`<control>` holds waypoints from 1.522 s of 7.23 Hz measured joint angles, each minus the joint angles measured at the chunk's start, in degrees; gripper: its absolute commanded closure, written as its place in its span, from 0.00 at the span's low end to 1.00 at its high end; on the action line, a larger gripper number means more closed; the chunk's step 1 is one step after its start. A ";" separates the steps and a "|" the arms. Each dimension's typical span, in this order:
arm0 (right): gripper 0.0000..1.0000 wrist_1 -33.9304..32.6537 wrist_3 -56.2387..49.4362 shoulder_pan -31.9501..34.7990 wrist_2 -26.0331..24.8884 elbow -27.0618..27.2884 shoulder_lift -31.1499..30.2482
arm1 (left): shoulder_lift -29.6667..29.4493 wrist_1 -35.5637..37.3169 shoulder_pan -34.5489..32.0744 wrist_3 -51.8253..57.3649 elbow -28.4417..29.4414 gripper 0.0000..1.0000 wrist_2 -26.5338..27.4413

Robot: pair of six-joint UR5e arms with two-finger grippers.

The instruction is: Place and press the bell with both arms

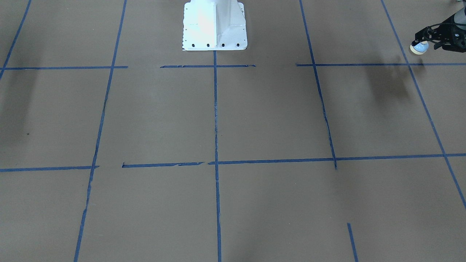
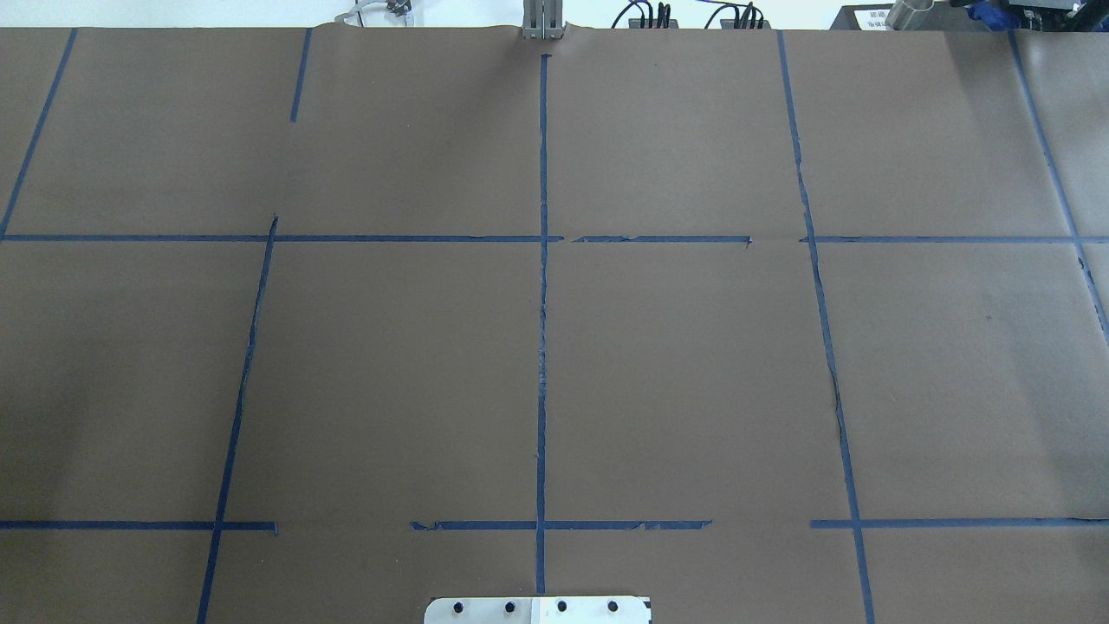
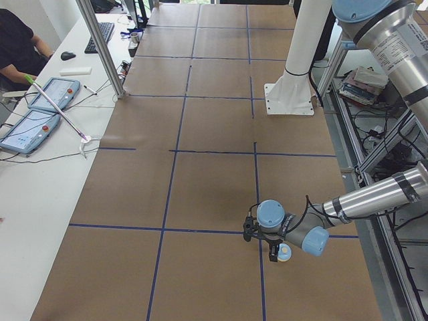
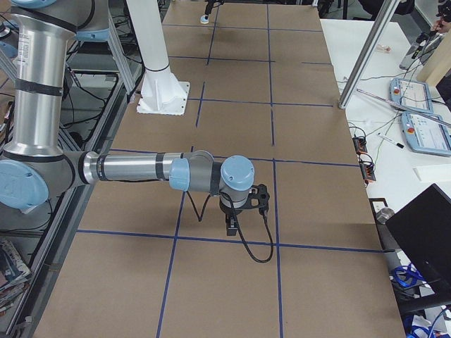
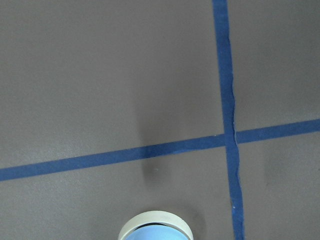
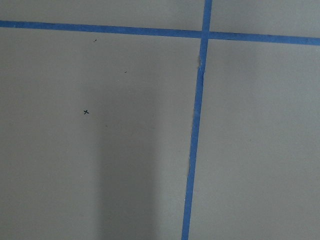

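The left gripper (image 1: 425, 40) is hanging over the robot's left end of the table (image 1: 255, 120), close to the robot's own edge. It is wide open above the bell (image 1: 419, 47). The bell is standing upright on the table. Its cream base ring is facing away from the gripper and its light-blue dome is pointing back toward it. It looks at rest on the brown paper. In the left wrist view the bell is peeking in at the bottom edge, near a crossing of blue tape lines (image 5: 228, 137).

The right arm (image 4: 134, 169) is reaching out low over the other end of the table. The right gripper (image 4: 232, 224) is pointing down beside a tape line, and I cannot tell whether its fingers are spread or closed. The white pedestal (image 1: 214, 25) is standing midway between the two arms.
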 measured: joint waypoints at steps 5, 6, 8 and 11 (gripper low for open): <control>0.00 0.00 0.03 -0.33 -0.06 -0.06 0.20 | -1.38 -0.11 4.00 -0.59 3.11 0.00 0.63; 0.00 0.00 0.03 -0.41 -0.08 -0.07 0.23 | -1.82 -0.11 4.33 -0.54 3.82 0.00 0.60; 0.00 0.02 0.03 -0.52 -0.03 -0.13 0.26 | -2.09 -0.11 4.80 -0.42 4.65 0.00 0.57; 0.00 0.03 0.03 -0.56 -0.02 -0.12 0.26 | -2.37 -0.11 5.34 -0.47 5.17 0.00 0.57</control>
